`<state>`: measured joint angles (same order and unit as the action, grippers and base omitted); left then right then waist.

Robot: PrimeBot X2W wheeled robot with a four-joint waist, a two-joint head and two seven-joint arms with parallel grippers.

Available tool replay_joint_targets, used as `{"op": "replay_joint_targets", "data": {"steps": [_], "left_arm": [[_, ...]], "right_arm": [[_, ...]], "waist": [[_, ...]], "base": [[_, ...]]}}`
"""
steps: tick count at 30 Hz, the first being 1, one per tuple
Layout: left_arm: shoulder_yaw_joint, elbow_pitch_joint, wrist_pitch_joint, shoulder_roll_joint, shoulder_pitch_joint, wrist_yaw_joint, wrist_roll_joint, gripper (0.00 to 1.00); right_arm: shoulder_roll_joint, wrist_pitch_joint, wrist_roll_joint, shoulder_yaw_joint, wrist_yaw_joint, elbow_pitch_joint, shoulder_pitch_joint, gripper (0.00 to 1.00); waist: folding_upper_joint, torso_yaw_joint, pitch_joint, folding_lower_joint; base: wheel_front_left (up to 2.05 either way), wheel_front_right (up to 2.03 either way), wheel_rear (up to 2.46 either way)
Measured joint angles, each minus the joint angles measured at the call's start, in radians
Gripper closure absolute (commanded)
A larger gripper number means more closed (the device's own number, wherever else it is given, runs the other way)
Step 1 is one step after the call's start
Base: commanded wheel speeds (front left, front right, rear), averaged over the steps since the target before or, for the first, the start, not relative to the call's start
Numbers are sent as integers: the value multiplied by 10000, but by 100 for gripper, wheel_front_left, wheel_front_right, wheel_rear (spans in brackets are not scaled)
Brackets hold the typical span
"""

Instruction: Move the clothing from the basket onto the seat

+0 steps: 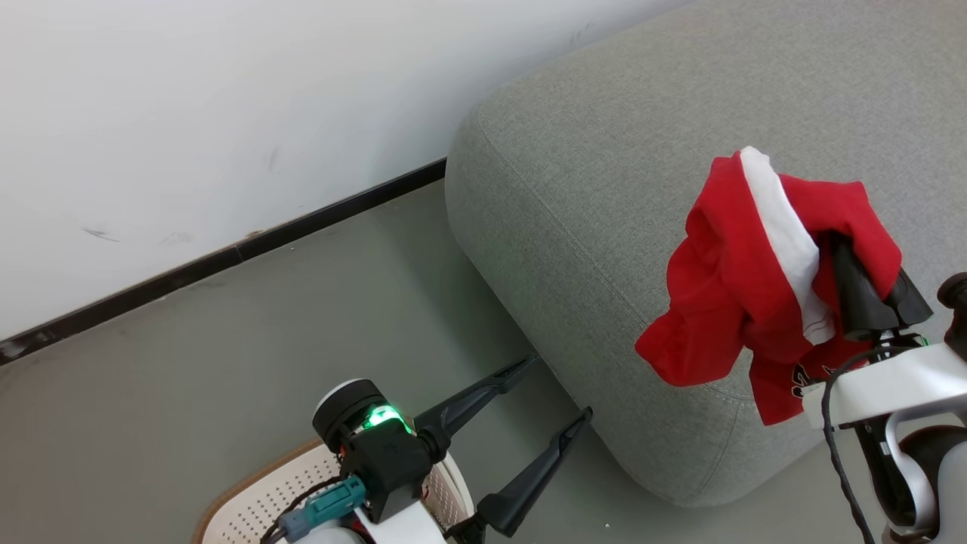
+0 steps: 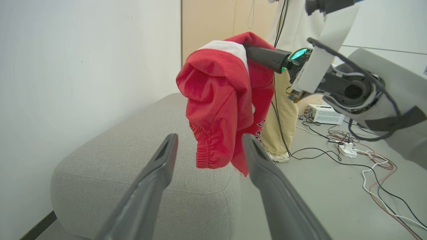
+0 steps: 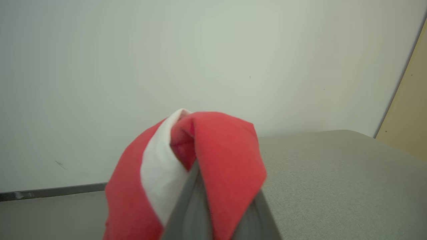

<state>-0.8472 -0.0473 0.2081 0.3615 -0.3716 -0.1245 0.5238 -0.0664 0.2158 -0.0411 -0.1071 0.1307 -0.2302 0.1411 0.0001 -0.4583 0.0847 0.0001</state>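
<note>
A red garment (image 1: 740,287) with a white stripe hangs in the air over the front of the grey seat (image 1: 604,166), draped over the fingers of my right gripper (image 1: 831,249), which is shut on it. In the left wrist view the same garment (image 2: 220,100) dangles above the seat (image 2: 133,156), black lettering showing at its lower edge. My left gripper (image 1: 563,389) is open with nothing in it, low beside the seat's corner and above the basket (image 1: 249,506), whose perforated cream wall and brown rim show at the bottom. The right wrist view has the garment (image 3: 213,166) wrapped over the fingertips.
A white wall (image 1: 189,113) with a dark skirting board runs behind the seat. Grey floor (image 1: 227,363) lies between wall, basket and seat. In the left wrist view a person's legs (image 2: 283,110) stand beyond the seat, with cables (image 2: 360,156) and a white box (image 2: 325,114) on the floor.
</note>
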Motion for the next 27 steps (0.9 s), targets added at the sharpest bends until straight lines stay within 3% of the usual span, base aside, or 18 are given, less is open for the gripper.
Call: {"op": "replay_joint_targets", "data": {"steps": [8,27], "left_arm": [[19,86,38,-71,0,2,23,0],[178,-221,36,69,1,123,90,0]], "right_arm": [[-35,0,-27,-48,0,226,126,100],[-980,169,58,-416,0,1149,2070,100]], "waist": [[0,-19,12,0],[0,68,489,0]], "base": [[0,0,0],[0,0,0]]}}
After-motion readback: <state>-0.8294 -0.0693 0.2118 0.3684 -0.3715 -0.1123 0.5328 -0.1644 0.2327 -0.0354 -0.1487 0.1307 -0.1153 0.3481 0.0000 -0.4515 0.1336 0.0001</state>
